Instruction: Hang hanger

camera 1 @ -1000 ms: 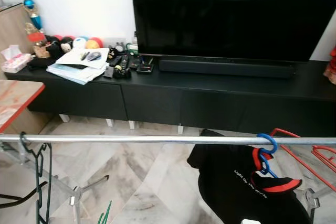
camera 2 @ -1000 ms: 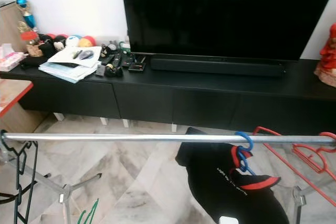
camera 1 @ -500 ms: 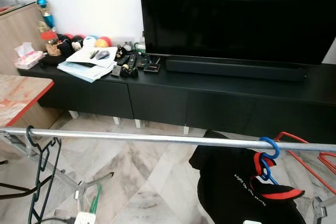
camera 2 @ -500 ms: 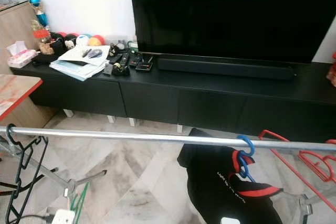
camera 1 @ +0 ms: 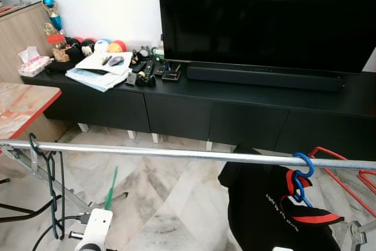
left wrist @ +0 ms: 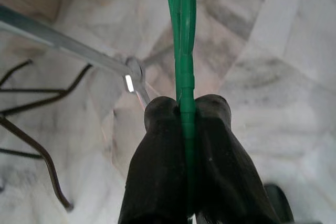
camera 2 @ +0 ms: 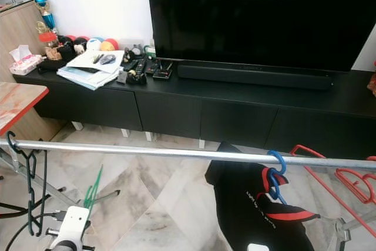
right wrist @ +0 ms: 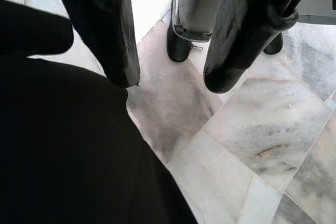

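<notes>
A silver rail [camera 1: 176, 153] runs across in front of me. My left gripper [left wrist: 185, 103] is shut on a green hanger [left wrist: 181, 35]. In the eye views that green hanger [camera 1: 110, 189] sticks up from my white left wrist [camera 1: 96, 227], below the rail's left part. A black hanger [camera 1: 51, 192] hangs at the rail's left end. A blue hanger [camera 1: 302, 171] carrying a black and red shirt [camera 1: 276, 210] hangs towards the right. My right gripper [right wrist: 170, 82] is open, low over the marble floor beside the black shirt [right wrist: 63, 145].
Red hangers [camera 1: 343, 174] hang at the rail's far right. Behind the rail stand a black TV console [camera 1: 235, 110] with papers, remotes and balls, and a large TV [camera 1: 264, 16]. A red-edged table [camera 1: 23, 107] is at the left. Rack legs [left wrist: 79, 56] cross the floor.
My left arm has come up into the eye views, lifting the green hanger closer to the rail. The camera has shifted slightly. The hung hangers have stayed in place.
</notes>
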Motion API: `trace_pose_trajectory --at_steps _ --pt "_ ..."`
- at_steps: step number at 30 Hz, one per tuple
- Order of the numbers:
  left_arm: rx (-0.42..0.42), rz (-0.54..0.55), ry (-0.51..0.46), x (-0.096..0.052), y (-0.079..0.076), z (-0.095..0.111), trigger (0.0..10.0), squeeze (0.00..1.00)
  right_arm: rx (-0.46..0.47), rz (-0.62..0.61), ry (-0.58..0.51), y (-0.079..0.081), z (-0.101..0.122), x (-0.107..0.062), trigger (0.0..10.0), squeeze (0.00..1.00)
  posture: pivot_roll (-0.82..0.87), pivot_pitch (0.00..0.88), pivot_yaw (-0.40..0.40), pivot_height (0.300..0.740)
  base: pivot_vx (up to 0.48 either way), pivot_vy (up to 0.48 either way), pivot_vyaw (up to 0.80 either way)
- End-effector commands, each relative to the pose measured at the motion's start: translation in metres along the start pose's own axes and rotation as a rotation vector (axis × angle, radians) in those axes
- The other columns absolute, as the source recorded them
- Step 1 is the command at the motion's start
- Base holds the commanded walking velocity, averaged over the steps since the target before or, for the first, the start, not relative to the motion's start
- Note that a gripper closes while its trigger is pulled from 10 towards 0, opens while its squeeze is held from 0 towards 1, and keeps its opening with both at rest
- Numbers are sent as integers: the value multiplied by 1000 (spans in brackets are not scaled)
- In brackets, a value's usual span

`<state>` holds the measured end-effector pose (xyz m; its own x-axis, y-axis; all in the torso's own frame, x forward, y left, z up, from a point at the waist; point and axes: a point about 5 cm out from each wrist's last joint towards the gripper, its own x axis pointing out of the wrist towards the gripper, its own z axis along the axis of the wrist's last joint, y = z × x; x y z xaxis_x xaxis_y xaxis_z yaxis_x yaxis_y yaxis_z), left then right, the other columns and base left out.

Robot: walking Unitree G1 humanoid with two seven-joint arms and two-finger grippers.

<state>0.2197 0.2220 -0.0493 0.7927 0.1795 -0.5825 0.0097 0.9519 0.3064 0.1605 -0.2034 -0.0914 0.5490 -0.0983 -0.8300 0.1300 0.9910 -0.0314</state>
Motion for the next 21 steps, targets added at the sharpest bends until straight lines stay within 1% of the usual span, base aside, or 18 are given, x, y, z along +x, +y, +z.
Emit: trace_pose_trajectory --at_steps 1,5,12,17,21 --pt "6 -34 57 -4 -6 -13 10000 0 -4 7 13 2 -4 0 10000 0 -26 10 32 740 0 0 0" --pt "30 -79 85 -8 -16 -21 10000 0 -2 7 15 3 -4 0 10000 0 -26 11 33 740 0 0 0" --pt "28 -110 107 -8 -17 -22 10000 0 -1 9 16 3 -4 -1 10000 0 -24 12 34 740 0 0 0" --pt "33 -120 90 -8 -18 -20 10000 0 -1 9 15 3 -4 -1 10000 0 -22 12 33 740 0 0 0" --pt "26 -139 109 -8 -20 -22 10000 0 -3 9 15 3 -4 -1 10000 0 -23 12 31 740 0 0 0"
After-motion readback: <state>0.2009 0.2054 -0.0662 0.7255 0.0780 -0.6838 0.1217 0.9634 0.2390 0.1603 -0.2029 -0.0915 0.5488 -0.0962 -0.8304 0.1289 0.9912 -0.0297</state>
